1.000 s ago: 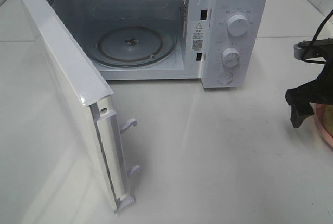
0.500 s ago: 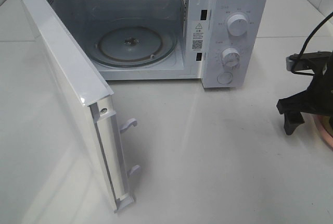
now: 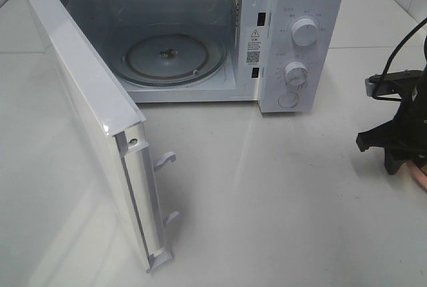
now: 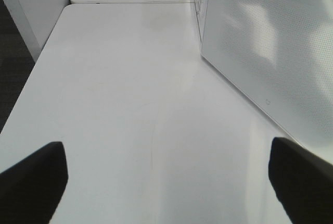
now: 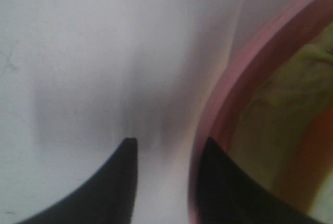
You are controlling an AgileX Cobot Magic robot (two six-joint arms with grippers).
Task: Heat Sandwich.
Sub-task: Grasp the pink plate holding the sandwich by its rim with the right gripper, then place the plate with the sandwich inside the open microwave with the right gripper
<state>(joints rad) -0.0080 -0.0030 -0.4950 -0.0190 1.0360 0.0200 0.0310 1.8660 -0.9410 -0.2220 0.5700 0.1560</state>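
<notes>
The table (image 3: pixel 287 200) carries the microwave (image 3: pixel 303 7), its door (image 3: pixel 80 100) swung wide open onto the glass turntable (image 3: pixel 177 57). Right of the microwave and nearer the front sits the pink plate (image 5: pixel 244 78). My left gripper (image 4: pixel 166 172), spread wide and empty, hovers over the table beside the microwave. My right gripper (image 5: pixel 167 153) hangs at the plate's rim, jaws apart, gripping nothing. The sandwich (image 5: pixel 291 88) lies on that plate.

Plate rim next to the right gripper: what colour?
The plate rim is pink, darker on its inner wall. The right wrist view shows it best.
</notes>
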